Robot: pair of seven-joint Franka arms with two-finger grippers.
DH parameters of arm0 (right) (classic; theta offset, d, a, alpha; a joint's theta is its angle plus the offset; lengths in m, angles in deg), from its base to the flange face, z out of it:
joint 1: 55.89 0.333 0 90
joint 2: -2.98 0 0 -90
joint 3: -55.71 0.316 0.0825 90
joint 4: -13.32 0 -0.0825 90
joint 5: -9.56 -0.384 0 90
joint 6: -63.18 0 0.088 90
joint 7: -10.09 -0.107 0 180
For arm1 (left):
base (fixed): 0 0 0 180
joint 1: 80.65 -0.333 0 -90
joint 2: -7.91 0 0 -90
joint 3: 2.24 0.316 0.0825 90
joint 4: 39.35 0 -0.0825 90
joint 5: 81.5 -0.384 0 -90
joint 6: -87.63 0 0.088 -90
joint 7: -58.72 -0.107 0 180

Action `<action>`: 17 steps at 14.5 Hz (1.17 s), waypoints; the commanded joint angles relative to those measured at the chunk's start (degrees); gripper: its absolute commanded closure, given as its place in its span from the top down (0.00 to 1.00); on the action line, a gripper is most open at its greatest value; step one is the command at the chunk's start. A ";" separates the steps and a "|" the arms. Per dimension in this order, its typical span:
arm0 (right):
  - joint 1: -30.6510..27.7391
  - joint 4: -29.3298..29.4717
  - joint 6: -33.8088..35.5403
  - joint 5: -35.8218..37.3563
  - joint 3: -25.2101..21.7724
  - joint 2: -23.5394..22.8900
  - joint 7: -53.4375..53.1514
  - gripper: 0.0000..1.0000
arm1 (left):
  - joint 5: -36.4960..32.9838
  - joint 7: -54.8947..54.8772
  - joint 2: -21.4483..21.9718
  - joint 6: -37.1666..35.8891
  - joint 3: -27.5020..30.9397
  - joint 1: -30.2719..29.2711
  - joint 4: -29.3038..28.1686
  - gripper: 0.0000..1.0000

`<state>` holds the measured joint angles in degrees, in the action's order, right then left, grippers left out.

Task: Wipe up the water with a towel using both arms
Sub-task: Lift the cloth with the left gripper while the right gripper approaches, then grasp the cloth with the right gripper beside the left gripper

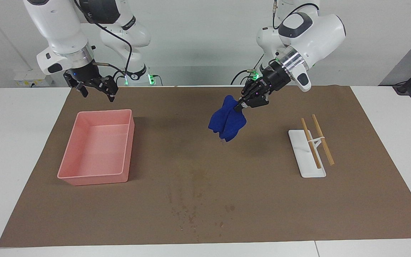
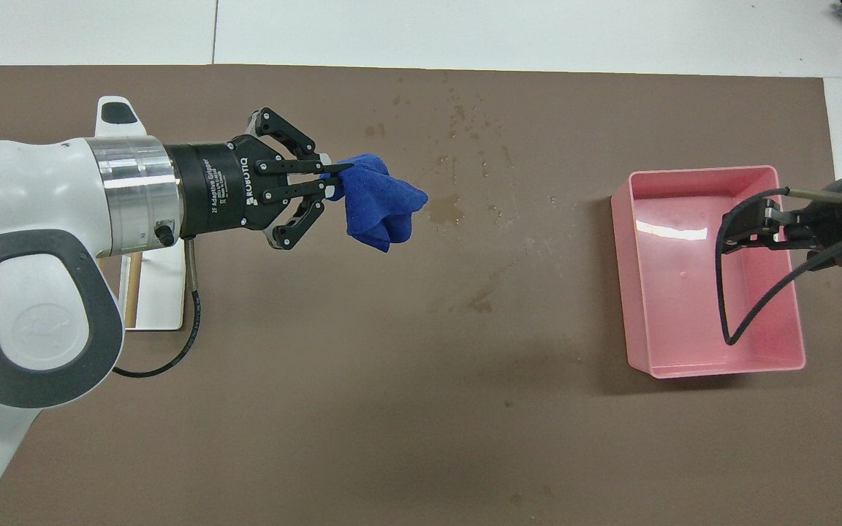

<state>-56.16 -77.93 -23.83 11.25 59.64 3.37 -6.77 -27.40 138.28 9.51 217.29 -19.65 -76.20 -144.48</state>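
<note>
Two black two-finger grippers hang above a brown mat (image 1: 262,200) laid on a white table (image 1: 16,150). The left gripper (image 1: 240,106), its fingertips pinched together on one corner of a small deep-blue soft cloth towel (image 1: 227,121), holds that towel bunched and dangling clear of the mat over its middle strip; bare mat lies open all round beneath it. The right gripper (image 1: 95,91), fingers spread wide and holding nothing, waits in the air above a pink rectangular plastic tray (image 1: 128,142), at the right arm's end. The water (image 1: 193,214), a scatter of small darker-brown blotches and specks, lies on the mat mostly toward the tray from the towel, short of the mat's outer edge. The facing view shows the gap between towel and mat; the overhead view shows the left gripper's fingertips (image 2: 330,169) meeting on the cloth while its outer links splay, and a larger blotch just beside the towel's outline. A white flat stand carrying two wooden sticks (image 1: 310,153) sits toward the left arm's end, well apart from towel and water, partly hidden under the left arm from overhead. Nothing stands between towel and water.
</note>
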 commanded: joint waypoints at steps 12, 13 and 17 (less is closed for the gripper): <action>8.16 0.64 -18.25 -26.98 0.64 -3.99 -64.30 0.92 | 5.66 10.25 1.04 8.83 0.62 3.18 -2.01 0.00; 10.35 0.73 -21.41 -27.70 0.64 -5.04 -68.62 0.92 | 5.84 12.35 0.87 10.16 0.62 3.89 -2.01 0.00; 13.53 0.64 -29.60 -29.45 0.82 -6.63 -84.01 0.92 | 7.50 14.48 0.78 11.48 0.62 6.79 -1.92 0.00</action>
<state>-42.90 -77.89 -50.83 -15.92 60.41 -2.55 -85.24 -22.08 151.21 9.51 226.45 -19.70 -71.20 -145.63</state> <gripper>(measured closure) 0.079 0.930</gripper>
